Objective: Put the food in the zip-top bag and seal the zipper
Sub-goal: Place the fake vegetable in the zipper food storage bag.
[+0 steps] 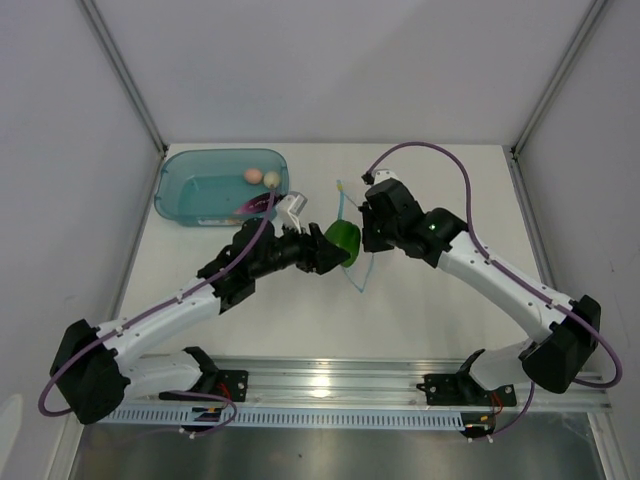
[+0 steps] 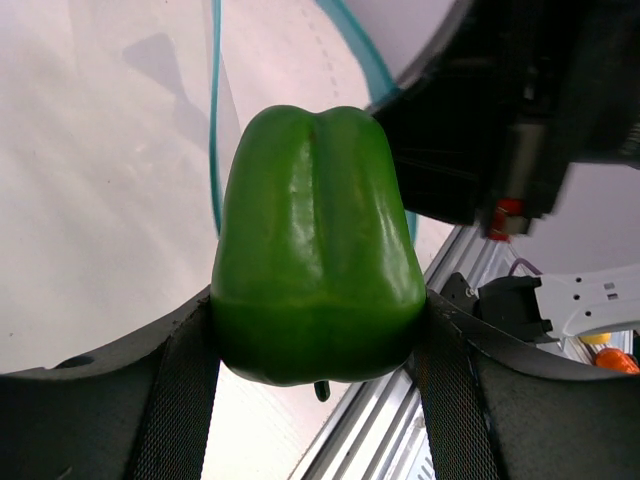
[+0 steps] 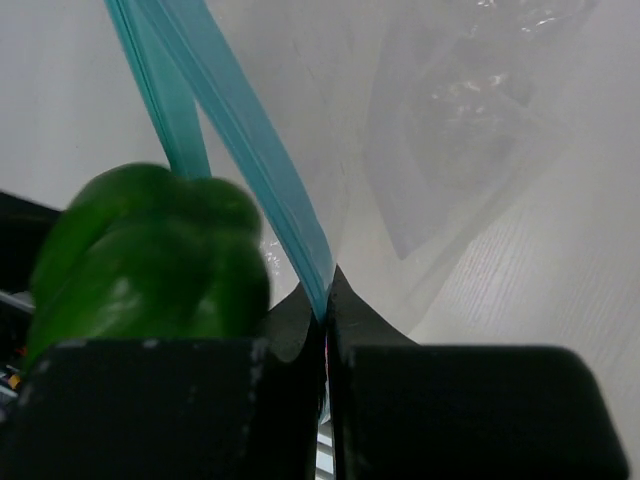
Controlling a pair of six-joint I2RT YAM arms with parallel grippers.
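My left gripper (image 1: 322,250) is shut on the green pepper (image 1: 343,241), held at the open mouth of the clear zip-top bag (image 1: 352,215). In the left wrist view the pepper (image 2: 318,285) sits between both fingers (image 2: 180,400), with the blue zipper strip (image 2: 215,120) looping behind it. My right gripper (image 1: 372,235) is shut on the zipper strip (image 3: 255,170) and holds the bag's mouth up; the pepper (image 3: 150,265) is just left of it. The purple eggplant (image 1: 252,204) and two pale balls (image 1: 262,177) lie in the teal tub (image 1: 190,190).
The teal tub stands at the table's back left. A metal rail (image 1: 350,385) runs along the near edge by the arm bases. Grey walls close in both sides and the back.
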